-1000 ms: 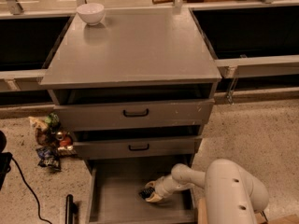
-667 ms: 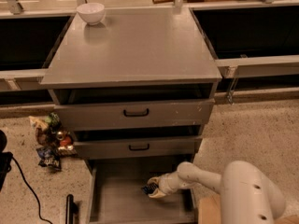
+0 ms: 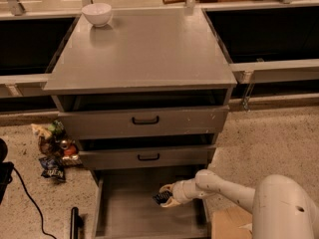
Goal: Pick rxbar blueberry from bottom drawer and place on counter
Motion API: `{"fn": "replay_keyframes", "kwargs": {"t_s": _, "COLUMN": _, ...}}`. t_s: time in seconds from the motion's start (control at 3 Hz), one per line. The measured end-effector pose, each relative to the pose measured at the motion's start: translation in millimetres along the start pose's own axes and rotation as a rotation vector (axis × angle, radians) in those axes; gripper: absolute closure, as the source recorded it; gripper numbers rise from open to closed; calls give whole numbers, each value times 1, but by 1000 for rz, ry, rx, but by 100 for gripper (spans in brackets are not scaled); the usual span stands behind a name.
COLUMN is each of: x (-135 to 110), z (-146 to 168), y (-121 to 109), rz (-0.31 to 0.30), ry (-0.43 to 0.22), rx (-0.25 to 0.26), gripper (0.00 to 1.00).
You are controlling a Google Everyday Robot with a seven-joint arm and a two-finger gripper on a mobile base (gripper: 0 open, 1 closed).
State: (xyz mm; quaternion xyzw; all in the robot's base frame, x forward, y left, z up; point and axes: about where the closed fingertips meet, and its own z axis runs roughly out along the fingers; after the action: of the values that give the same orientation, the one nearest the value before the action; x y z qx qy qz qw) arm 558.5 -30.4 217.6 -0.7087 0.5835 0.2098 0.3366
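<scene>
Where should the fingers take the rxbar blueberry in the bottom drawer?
Across its short width, from above and the right: the rxbar blueberry is flat and thin, and the walls of the bottom drawer block lower approaches. The gripper is there, fingers either side.

You see the gripper (image 3: 164, 196) inside the open bottom drawer (image 3: 127, 210), toward its right side, pinching the dark rxbar blueberry (image 3: 160, 198). A white bowl (image 3: 96, 13) sits on the counter's (image 3: 144, 54) back-left corner.

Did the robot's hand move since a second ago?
Yes. The gripper, closed on the snack bar in the bottom drawer, has shifted slightly up the picture, nearer the black handle just above it.
</scene>
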Motion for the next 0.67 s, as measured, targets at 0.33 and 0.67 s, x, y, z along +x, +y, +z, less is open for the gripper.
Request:
{"fn": "replay_keyframes", "kwargs": {"t_s": 0.33, "x": -31, "z": -18, "y": -4, "rz": -96, "ry": -10, "rx": 22, "gripper": 100}}
{"fn": "replay_keyframes", "kwargs": {"t_s": 0.67, "x": -91, "z": -67, "y": -17, "rz": -302, "ry": -4, "rx": 106, "gripper": 100}}
